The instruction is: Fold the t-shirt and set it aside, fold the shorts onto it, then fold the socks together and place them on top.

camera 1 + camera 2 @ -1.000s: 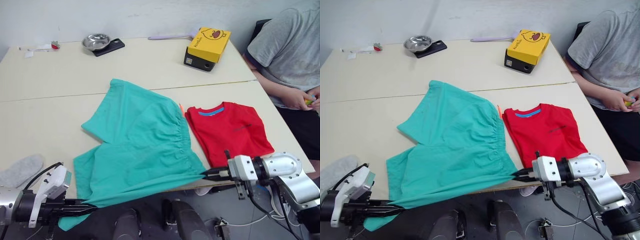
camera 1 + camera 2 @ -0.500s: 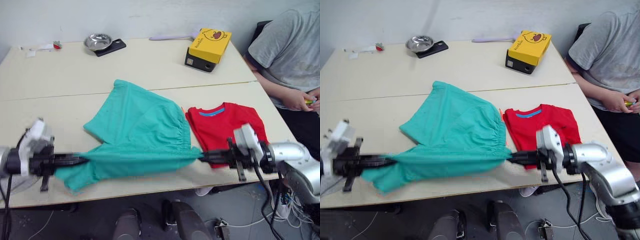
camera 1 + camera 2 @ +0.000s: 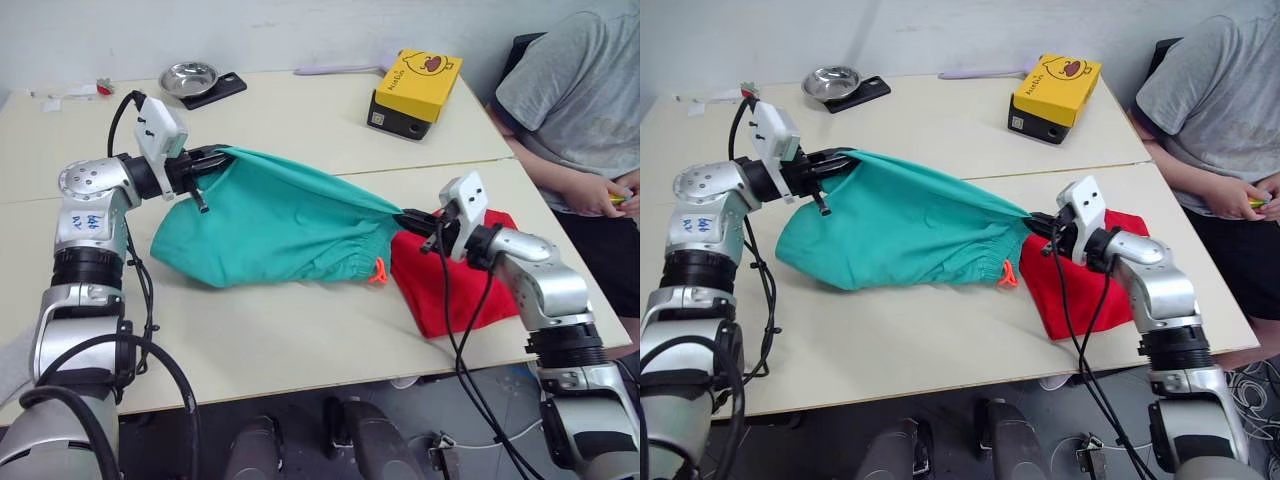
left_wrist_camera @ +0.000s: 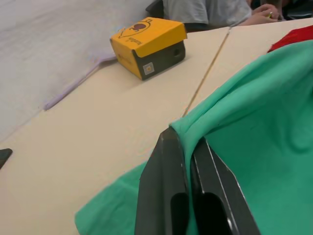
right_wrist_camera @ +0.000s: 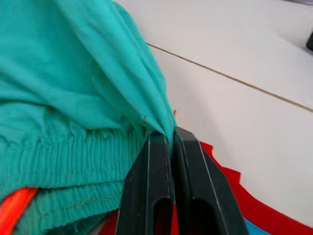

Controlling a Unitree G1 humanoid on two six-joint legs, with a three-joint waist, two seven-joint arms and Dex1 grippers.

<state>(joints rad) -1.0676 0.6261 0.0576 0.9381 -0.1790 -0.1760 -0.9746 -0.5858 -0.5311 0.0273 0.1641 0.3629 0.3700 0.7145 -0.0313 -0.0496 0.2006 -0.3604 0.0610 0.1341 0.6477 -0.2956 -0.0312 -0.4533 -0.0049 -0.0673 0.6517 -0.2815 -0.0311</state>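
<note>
The teal-green shorts hang folded over between my two grippers above the table's middle, the orange-red drawstring dangling at the waistband. My left gripper is shut on one corner of the shorts at the far left, and my right gripper is shut on the other corner beside the red t-shirt. The folded t-shirt lies at the right near the table's edge, partly under my right arm. In the right wrist view the fingers pinch teal cloth above the red t-shirt. A grey sock is partly in view at the table's far left edge.
A yellow box stands at the back right. A metal bowl on a dark scale sits at the back left. A person in a grey shirt sits at the right edge of the table.
Both grippers have carried the shorts' near edge up and away from the front edge toward the far side, folding the shorts over themselves. The right gripper now sits over the t-shirt.
</note>
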